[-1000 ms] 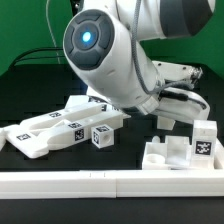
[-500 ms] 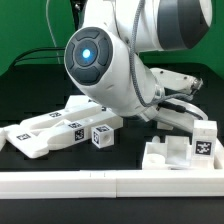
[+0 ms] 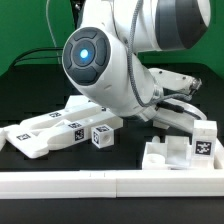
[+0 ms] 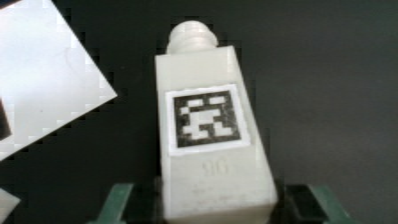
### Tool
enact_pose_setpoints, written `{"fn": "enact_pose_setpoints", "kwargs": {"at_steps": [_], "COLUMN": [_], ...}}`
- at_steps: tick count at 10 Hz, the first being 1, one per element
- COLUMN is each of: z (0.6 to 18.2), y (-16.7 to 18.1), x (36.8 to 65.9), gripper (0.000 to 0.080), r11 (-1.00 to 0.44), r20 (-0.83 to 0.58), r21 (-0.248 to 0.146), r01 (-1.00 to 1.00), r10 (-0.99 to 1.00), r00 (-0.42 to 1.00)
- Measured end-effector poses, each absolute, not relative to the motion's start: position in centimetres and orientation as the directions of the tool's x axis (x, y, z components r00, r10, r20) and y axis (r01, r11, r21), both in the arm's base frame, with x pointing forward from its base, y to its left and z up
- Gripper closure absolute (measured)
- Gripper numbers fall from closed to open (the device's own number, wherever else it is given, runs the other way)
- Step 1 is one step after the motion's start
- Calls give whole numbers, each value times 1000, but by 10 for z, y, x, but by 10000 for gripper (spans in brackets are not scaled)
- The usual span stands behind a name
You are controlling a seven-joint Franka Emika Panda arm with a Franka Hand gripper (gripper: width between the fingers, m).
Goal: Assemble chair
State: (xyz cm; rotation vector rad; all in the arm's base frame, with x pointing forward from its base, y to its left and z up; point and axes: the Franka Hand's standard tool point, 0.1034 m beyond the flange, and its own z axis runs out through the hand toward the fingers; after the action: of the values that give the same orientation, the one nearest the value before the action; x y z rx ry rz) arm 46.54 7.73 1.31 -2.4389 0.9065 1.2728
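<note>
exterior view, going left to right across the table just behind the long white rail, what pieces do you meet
flat tagged chair pieces -> small tagged cube -> slotted seat block

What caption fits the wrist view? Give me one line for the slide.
The gripper straddles a white chair part bearing a square marker tag, on a dark table.

bar (image 4: pixel 210 120): white, tag up, lying flat | seat block (image 3: pixel 168 155): slotted, exterior view's right | tagged parts (image 3: pixel 55 132): exterior view's left
</note>
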Motion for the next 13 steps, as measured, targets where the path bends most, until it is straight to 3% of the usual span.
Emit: {"fn": "enact_pose_setpoints", "kwargs": {"at_steps": [2,6,8,13], "z": [25,100,138,138], "y": [67,32,19,28], "x": [475,516,543,560], "gripper": [521,520,518,518], "r11": [-765,-764,-799,-808], "r20": [-797,-717,-580,-285], "r21": [51,-45,-75,-130], "r01": [-642,-644,-596,-574], "r10": [-419,-424,-451,-524], "r00": [436,553,678,802]}}
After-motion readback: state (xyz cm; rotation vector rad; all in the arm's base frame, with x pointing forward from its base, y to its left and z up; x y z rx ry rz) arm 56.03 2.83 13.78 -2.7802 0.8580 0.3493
